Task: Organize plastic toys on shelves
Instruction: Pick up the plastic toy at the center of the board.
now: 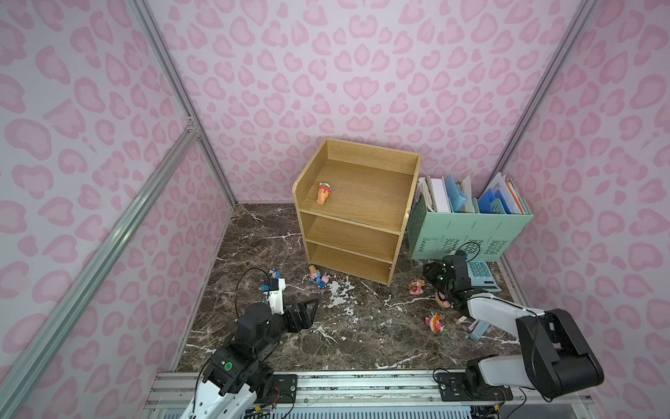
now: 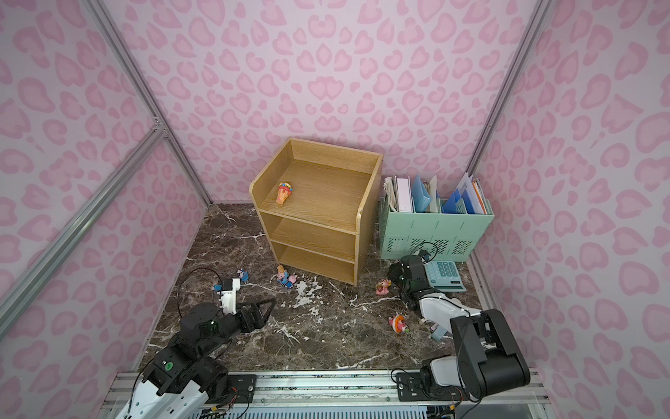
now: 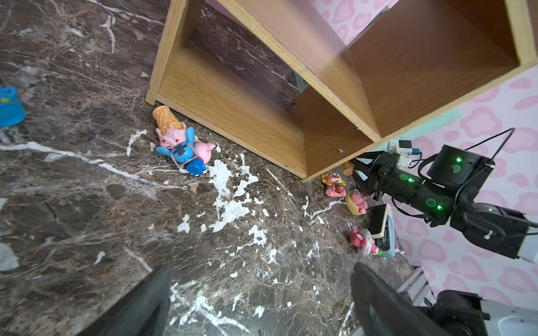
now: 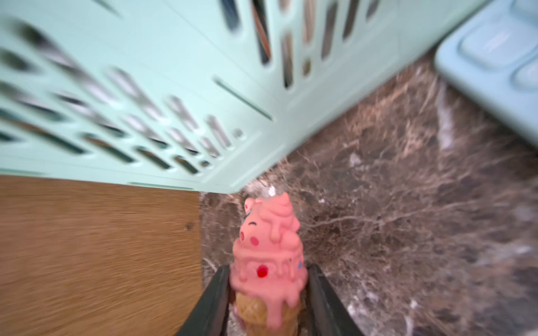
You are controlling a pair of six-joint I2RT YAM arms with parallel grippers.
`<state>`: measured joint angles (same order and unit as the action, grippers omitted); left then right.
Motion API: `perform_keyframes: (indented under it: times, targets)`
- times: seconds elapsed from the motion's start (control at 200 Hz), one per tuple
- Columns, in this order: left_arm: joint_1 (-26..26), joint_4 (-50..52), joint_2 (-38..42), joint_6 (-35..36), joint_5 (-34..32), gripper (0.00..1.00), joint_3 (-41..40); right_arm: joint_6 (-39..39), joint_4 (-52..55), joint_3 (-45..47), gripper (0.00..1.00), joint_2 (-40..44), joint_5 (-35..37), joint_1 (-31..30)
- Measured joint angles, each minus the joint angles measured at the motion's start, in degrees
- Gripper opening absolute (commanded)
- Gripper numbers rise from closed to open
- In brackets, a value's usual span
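The shelves (image 1: 369, 197) (image 2: 322, 203) stand at the back of the table, with one ice-cream cone toy (image 1: 323, 193) (image 2: 283, 193) lying on the top tier. My right gripper (image 4: 269, 279) (image 1: 431, 270) is low between the shelves' right side and the green organizer, shut on a pink-topped cone toy (image 4: 269, 253). More plastic toys lie on the marble: a blue-and-pink cluster (image 1: 319, 278) (image 3: 180, 142), small blue ones (image 1: 274, 274), and pink characters (image 1: 417, 286) (image 1: 435, 323) (image 3: 357, 202). My left gripper (image 3: 260, 279) (image 1: 308, 308) hovers open and empty at front left.
A mint green file organizer (image 1: 467, 232) (image 4: 145, 87) full of papers stands right of the shelves, with a calculator (image 1: 480, 274) in front of it. A pale blue object (image 1: 478, 328) lies under the right arm. Pink walls enclose the table on three sides.
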<state>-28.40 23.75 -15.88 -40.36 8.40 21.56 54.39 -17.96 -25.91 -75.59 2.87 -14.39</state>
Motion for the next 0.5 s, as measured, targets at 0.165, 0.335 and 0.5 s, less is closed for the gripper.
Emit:
perform_keyframes:
  times: [0.165,0.335,0.5]
  targets:
    - [0.0,-0.39,1.16,-2.21,2.99,0.98,1.29,-3.3,2.43,3.26,0.34,13.05,-0.17,0.98]
    - [0.0,-2.64,2.43,-6.67,7.63,0.98,1.99,-5.22,6.64,7.96,0.34,31.63,-4.7,0.87]
    - [-0.02,-6.43,4.5,-11.65,10.78,0.98,-1.66,-4.7,9.79,12.11,0.34,46.51,-11.93,-1.49]
